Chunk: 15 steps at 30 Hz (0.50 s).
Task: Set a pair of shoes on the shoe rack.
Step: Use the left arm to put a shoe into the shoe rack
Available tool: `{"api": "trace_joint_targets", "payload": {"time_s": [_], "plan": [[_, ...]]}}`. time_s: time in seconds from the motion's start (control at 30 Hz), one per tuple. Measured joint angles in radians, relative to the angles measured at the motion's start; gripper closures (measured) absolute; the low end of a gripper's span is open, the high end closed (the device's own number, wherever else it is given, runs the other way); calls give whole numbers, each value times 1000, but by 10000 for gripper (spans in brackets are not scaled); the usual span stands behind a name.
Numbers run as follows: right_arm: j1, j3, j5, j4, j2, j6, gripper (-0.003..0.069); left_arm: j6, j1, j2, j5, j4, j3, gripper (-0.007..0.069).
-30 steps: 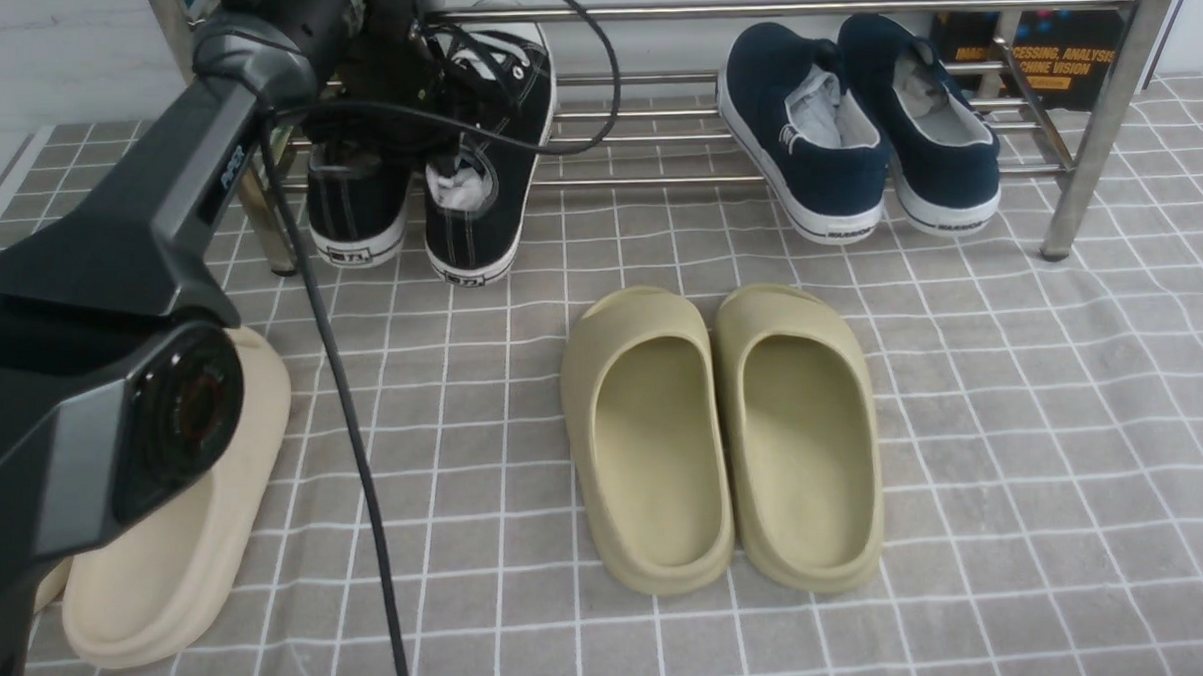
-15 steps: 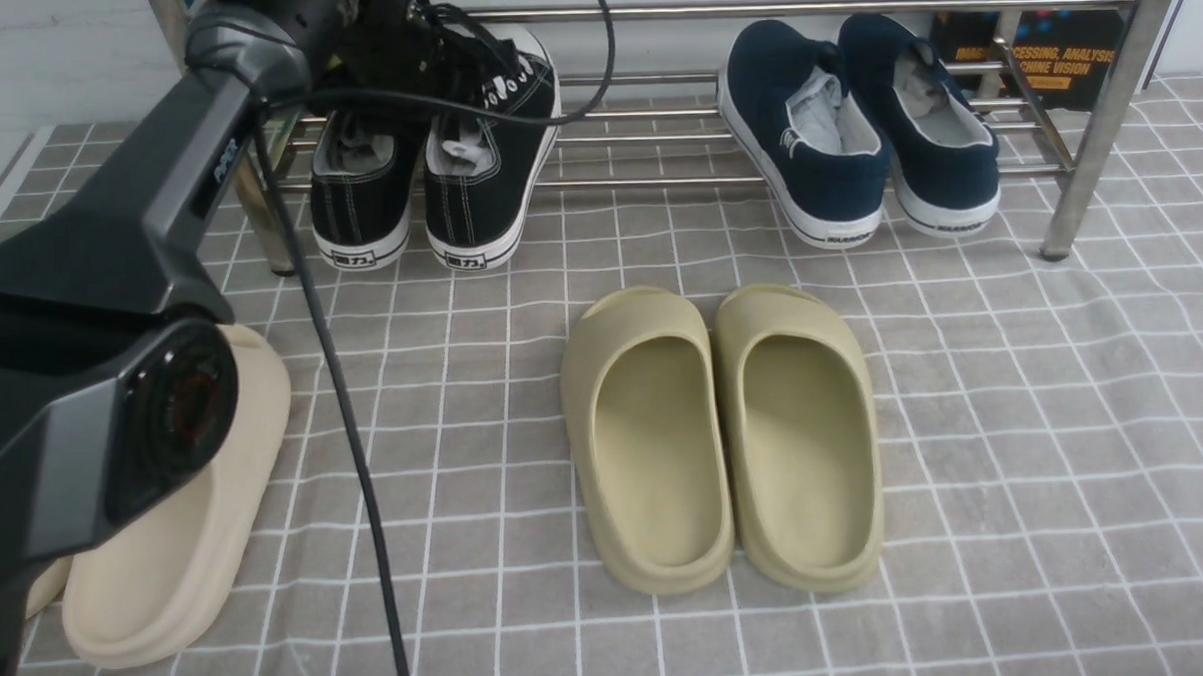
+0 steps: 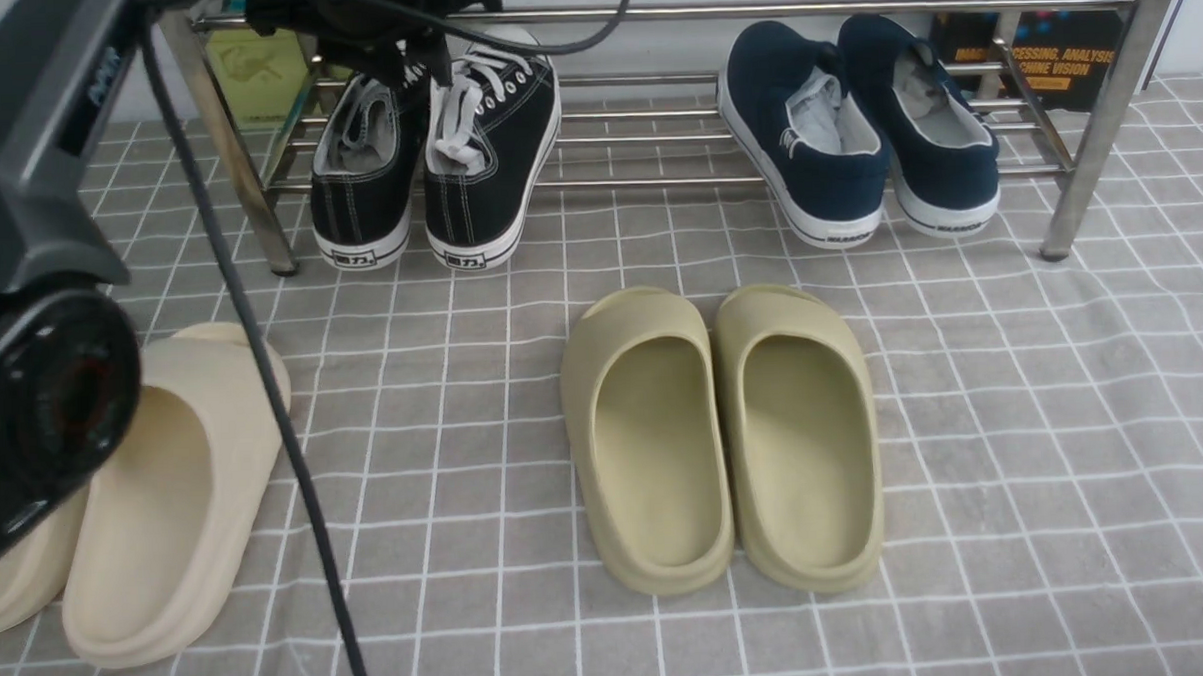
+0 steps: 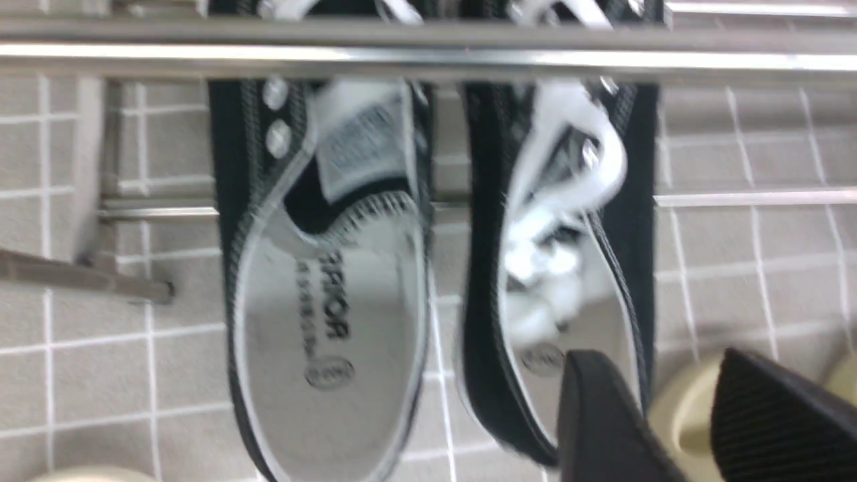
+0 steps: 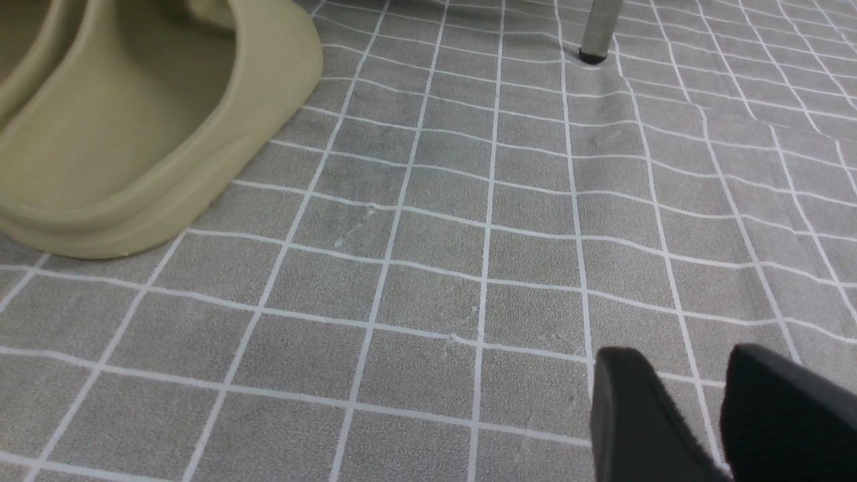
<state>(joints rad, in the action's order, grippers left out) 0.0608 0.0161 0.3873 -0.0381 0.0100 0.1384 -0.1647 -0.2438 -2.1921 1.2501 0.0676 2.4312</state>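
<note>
The pair of shoes, two black sneakers (image 3: pixel 362 201) (image 3: pixel 491 172) with white laces, rests side by side on the lower bars of the steel shoe rack (image 3: pixel 646 181), at its left end, heels toward me. My left gripper (image 4: pixel 659 358) hovers above the heel of the right-hand sneaker (image 4: pixel 556 221), open, with only floor and a slide showing between its fingers. The other sneaker (image 4: pixel 328 288) lies beside it under a rack bar (image 4: pixel 428 57). My right gripper (image 5: pixel 683 355) is open just above the checked floor cloth, holding nothing.
Navy slip-ons (image 3: pixel 854 129) occupy the rack's right end. Olive slides (image 3: pixel 725 434) stand on the floor in the middle, beige slides (image 3: pixel 167 493) at the left under my left arm. A black cable (image 3: pixel 263 390) hangs down. A rack leg (image 5: pixel 599 30) stands beyond my right gripper.
My left gripper has let go of the right-hand sneaker, which now sits level beside its mate. The left arm has risen and pulled back, uncovering the beige slides.
</note>
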Motion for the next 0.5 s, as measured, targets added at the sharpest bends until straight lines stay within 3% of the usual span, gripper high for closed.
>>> {"api": "trace_joint_targets", "payload": {"time_s": [0.17, 0.27, 0.37, 0.47, 0.5], "plan": [[0, 0, 0, 0, 0, 0, 420, 18, -1, 110, 0, 26, -171, 496], [0, 0, 0, 0, 0, 0, 420, 73, -1, 285, 0, 28, -404, 599], [0, 0, 0, 0, 0, 0, 420, 96, 4, 414, -14, 35, -578, 638], [0, 0, 0, 0, 0, 0, 420, 95, 22, 535, -132, 49, -792, 638], [0, 0, 0, 0, 0, 0, 420, 76, 40, 602, -274, 50, -924, 638]]}}
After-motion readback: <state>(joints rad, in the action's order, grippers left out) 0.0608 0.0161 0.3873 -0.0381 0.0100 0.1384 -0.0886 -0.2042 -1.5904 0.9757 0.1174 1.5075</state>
